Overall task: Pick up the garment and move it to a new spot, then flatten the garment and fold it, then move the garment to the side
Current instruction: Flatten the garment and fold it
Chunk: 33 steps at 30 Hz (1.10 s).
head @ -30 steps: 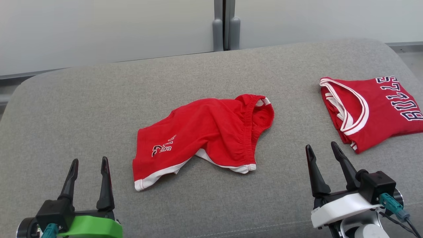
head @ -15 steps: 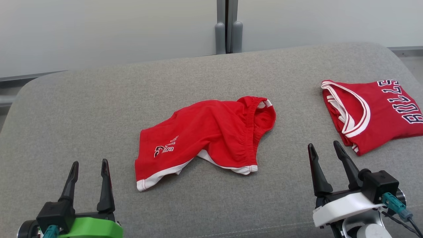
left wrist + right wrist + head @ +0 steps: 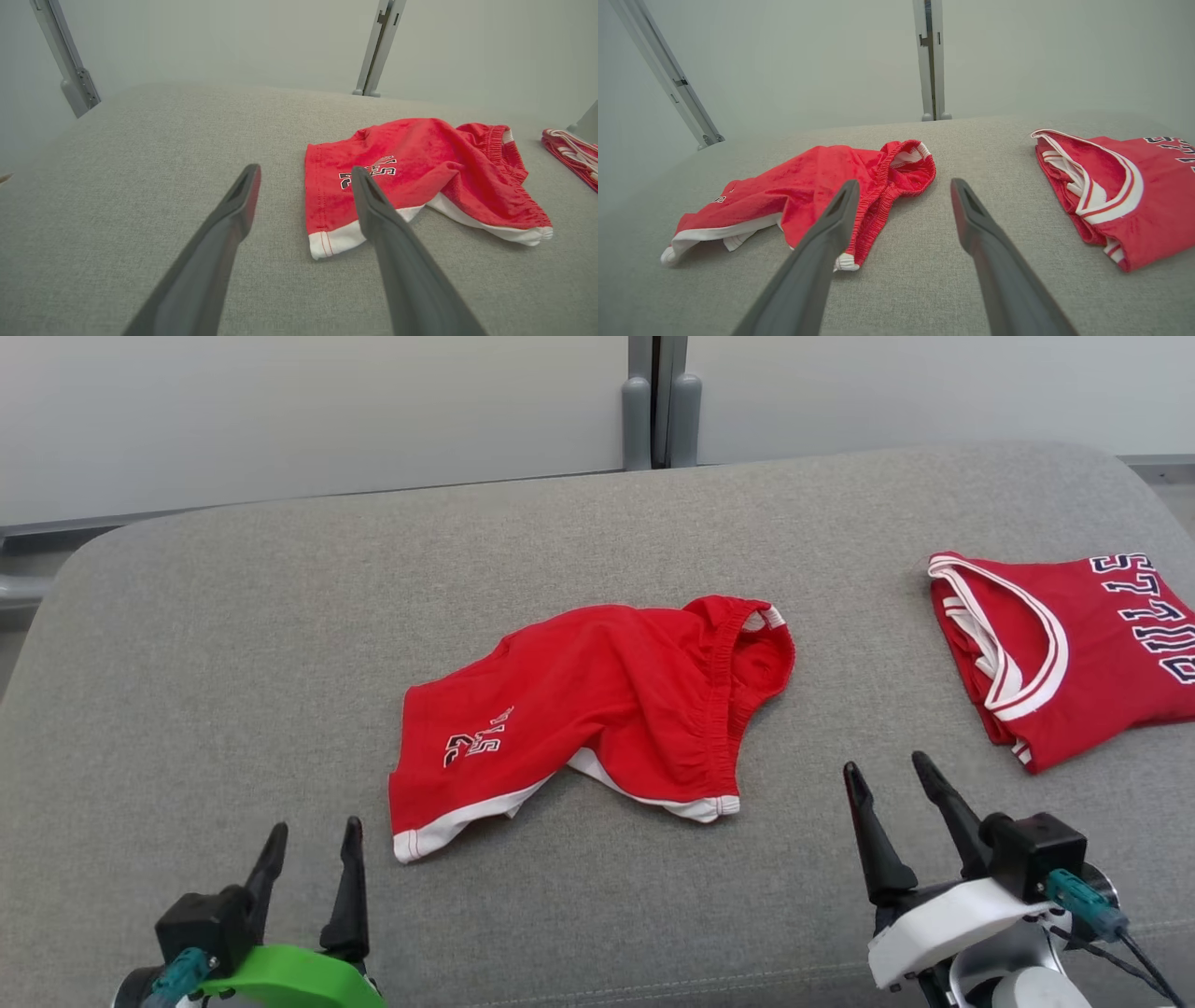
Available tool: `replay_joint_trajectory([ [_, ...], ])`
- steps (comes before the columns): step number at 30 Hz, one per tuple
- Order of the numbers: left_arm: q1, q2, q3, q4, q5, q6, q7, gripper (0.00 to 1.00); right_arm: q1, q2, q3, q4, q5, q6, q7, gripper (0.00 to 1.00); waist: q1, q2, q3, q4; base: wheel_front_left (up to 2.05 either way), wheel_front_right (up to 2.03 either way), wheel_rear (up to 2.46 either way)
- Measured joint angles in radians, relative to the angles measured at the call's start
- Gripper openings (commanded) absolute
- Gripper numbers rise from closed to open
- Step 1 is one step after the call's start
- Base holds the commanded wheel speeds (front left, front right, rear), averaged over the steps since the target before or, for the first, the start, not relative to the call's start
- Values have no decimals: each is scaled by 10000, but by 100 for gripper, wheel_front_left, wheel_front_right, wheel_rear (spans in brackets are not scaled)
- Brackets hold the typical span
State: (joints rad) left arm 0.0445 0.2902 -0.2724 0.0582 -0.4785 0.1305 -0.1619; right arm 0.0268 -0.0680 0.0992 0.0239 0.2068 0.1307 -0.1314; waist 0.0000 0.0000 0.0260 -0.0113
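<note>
The shorts [image 3: 597, 709] lay crumpled ahead, between our left gripper [image 3: 315, 823] and right gripper [image 3: 885, 761], both spread and empty; a jersey [image 3: 1083, 681] sat beyond the right.

Grey fabric surface [image 3: 280, 644] before pale wall [image 3: 280, 411] with grey post [image 3: 661, 401]

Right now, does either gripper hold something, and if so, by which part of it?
Nothing is held. The left gripper and the right gripper are both open and apart from the red shorts, which lie crumpled on the grey cushion.
</note>
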Motion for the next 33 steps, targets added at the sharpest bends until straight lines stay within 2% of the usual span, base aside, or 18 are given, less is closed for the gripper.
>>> replay_joint_trajectory([
  [8, -256, -280, -575, 897, -974, -849, 1346, 100, -544, -514, 1260, 1164, 479, 0, 255, 100, 0, 0, 356, 149, 0, 0, 0],
  [13, -854, -403, -637, 1626, -1317, -1227, 1576, 100, -1293, -790, 2330, 2127, 943, 0, 207, 100, 0, 0, 808, 209, 0, 0, 0],
  [16, -1159, -510, -685, 2004, -1476, -1430, 1616, 100, -1634, -903, 2623, 2631, 1060, 2, 90, 100, 0, 0, 1044, 244, 0, 0, 0],
  [33, -2720, -851, -803, 3624, -1875, -2000, 1641, 100, -3257, -1093, 3837, 4038, 1379, 2, -504, 100, 0, 0, 2391, 350, 0, 0, 0],
])
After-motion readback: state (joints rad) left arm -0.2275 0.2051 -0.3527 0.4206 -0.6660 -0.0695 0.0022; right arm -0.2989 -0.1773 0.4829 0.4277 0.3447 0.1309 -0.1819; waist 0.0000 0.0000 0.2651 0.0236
